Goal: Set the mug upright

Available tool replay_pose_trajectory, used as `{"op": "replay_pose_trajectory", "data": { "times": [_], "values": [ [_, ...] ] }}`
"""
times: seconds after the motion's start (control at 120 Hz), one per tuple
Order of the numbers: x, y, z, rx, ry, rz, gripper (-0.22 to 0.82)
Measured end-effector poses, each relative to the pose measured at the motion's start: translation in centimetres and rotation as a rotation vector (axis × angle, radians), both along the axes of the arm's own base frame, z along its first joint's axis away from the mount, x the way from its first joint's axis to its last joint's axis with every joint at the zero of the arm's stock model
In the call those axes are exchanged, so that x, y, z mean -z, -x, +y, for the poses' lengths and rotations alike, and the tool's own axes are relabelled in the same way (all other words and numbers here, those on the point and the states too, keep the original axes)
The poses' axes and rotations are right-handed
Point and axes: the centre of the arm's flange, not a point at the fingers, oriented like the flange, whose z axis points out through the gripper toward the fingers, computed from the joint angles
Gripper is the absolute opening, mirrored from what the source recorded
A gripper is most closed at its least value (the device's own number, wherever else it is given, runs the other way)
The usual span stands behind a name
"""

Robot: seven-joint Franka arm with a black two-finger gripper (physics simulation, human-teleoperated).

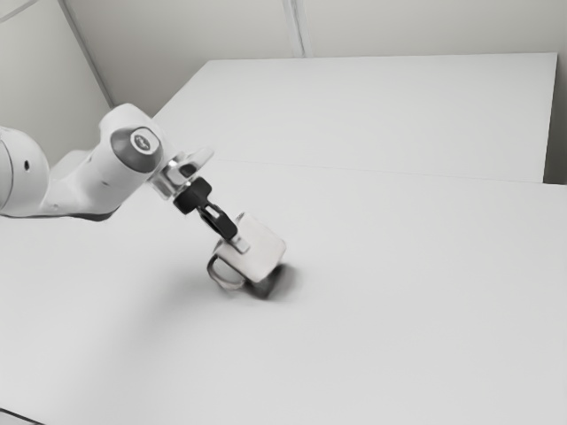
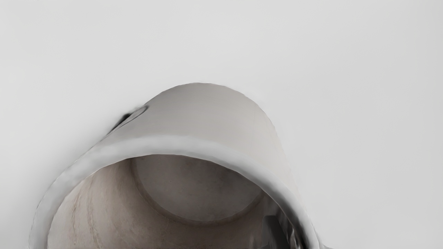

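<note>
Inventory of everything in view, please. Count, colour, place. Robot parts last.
mug: 1, pale grey, left of centre in the exterior view, tilted
mug handle: 1, pale with dark shading, toward the exterior view's lower left
table: 1, white, under the mug, faint seam across it
walls: 2, pale grey, behind and at the exterior view's left
dark line: 1, near-black, exterior view's bottom left corner, can't tell what
arm: 1, white and grey, from the exterior view's left
gripper: 1, black, at the mug's open end

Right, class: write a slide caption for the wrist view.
Looking into a pale mug, past its thick rim, to the shadowed inner base.
</note>
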Motion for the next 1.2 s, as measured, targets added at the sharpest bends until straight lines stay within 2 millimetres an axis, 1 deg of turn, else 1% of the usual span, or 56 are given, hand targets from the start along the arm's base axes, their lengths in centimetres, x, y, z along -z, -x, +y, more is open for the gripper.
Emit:
{"op": "replay_pose_trajectory", "data": {
  "times": [0.142, 0.267, 0.3, 0.392, 0.508, 0.8, 0.933, 1.075, 1.2],
  "values": [
    [-0.7, -1.1, -1.0, 0.158, -0.315, -0.119, -0.18],
    [-1.5, -1.7, -2.6, 0.251, -0.484, -0.209, -0.18],
    [-1.4, -1.6, -2.9, 0.269, -0.517, -0.225, -0.18],
    [-1.2, -0.4, -3.2, 0.287, -0.589, -0.259, -0.18],
    [-0.8, 0.4, -3.4, 0.284, -0.631, -0.286, -0.18],
    [-0.2, 0.8, -3.9, 0.26, -0.664, -0.314, -0.18],
    [0.0, 1.4, -4.1, 0.247, -0.669, -0.311, -0.18],
    [-0.2, 2.4, -4.2, 0.235, -0.681, -0.3, -0.18],
    [0.3, 3.3, -4.7, 0.237, -0.683, -0.271, -0.17]
  ]
}}
